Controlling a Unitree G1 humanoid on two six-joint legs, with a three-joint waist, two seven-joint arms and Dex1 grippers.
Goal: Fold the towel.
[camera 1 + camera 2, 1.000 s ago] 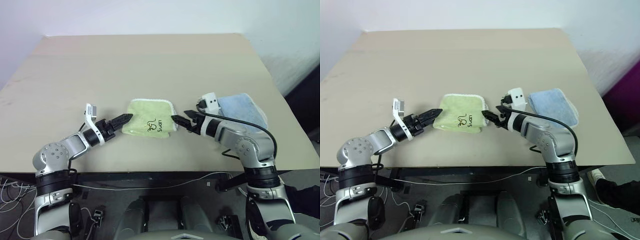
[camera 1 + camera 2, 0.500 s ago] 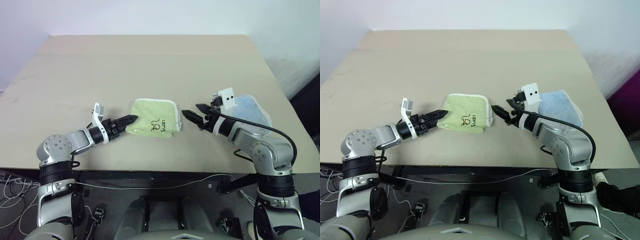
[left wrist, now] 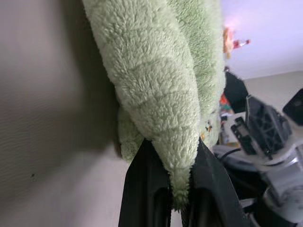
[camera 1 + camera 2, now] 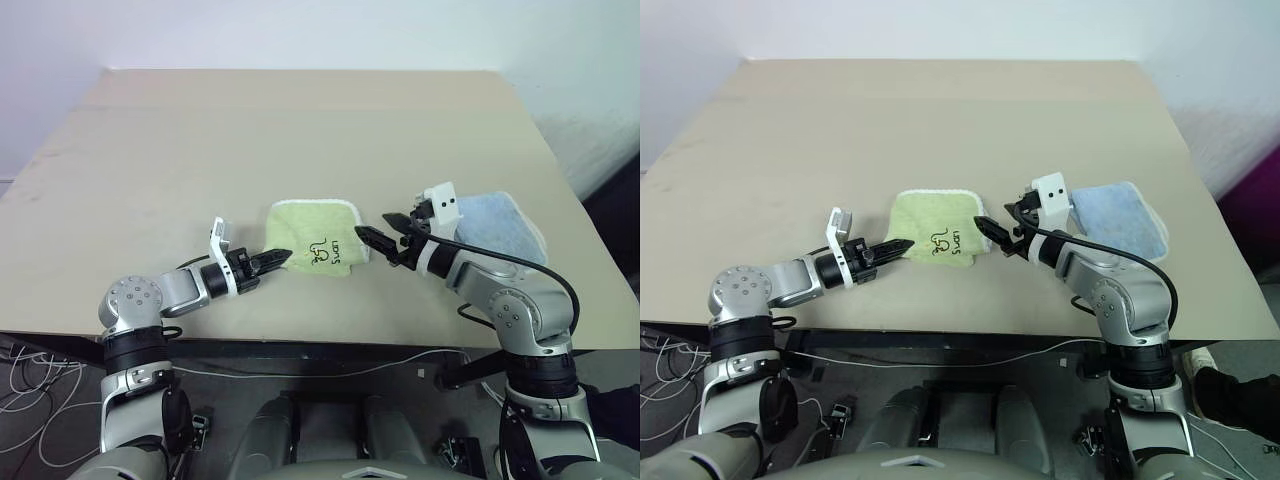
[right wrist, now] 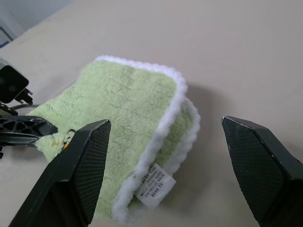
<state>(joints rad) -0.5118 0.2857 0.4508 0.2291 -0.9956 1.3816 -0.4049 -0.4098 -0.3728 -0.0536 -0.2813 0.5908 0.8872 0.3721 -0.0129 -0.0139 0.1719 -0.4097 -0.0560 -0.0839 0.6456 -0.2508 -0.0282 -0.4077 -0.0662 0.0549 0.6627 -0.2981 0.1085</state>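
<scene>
Already the towel (image 4: 315, 238) lay as a small, thick green packet on the counter (image 4: 300, 130), near its front edge and between the two arms. The right wrist view showed white-stitched edges stacked one above another with a small white label at the corner, so at least one fold looked done. The black scribbled mark faced up on the near half.

The left pincer (image 3: 171, 161) was pressed together on the packet's left edge; in the left wrist view a ridge of green terry sat squeezed between its black fingers. The right pincer (image 4: 385, 241) was spread wide, holding nothing, its tips just beside the towel's right edge and apart from it. A light blue folded cloth (image 4: 495, 222) lay on the counter behind the right arm, well clear of the work.

By my judgement the task stood past its middle: what remained was probably one more fold, or a tidying of the layers, with the left side gripped and the right side not yet taken.
</scene>
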